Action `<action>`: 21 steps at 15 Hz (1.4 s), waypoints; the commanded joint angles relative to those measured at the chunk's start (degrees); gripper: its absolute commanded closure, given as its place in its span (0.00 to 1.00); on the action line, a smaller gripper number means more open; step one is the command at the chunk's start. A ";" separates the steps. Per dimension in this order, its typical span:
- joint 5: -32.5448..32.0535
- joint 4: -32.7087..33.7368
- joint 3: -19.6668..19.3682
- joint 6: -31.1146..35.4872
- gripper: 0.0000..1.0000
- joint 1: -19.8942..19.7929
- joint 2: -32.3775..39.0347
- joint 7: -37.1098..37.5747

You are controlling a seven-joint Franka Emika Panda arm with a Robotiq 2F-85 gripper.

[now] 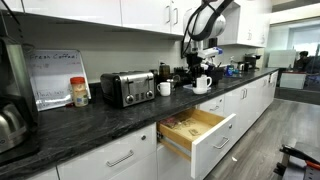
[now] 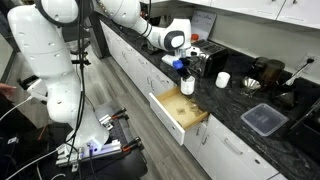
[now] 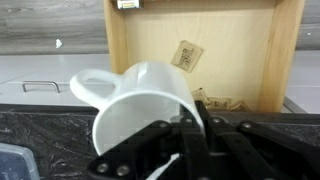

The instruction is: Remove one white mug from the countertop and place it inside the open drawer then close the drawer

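Observation:
My gripper is shut on the rim of a white mug, which hangs tilted with its handle to the left in the wrist view. In both exterior views the gripper holds this mug at the front edge of the dark countertop. The drawer stands open just beyond and below it, with small packets lying in its wood interior. A second white mug stands on the countertop.
A toaster, a jar and a kettle stand along the countertop. A clear plastic tray lies on it near a dark glass jug. Coffee machines stand behind the arm. White cabinet fronts flank the drawer.

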 commanded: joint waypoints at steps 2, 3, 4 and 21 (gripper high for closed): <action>0.06 0.07 -0.16 -0.10 0.93 0.17 0.00 -0.04; 0.06 0.07 -0.16 -0.10 0.93 0.17 0.00 -0.04; 0.06 0.07 -0.16 -0.10 0.98 0.17 0.00 -0.04; 0.30 -13.25 0.02 14.52 0.98 1.71 -2.17 6.59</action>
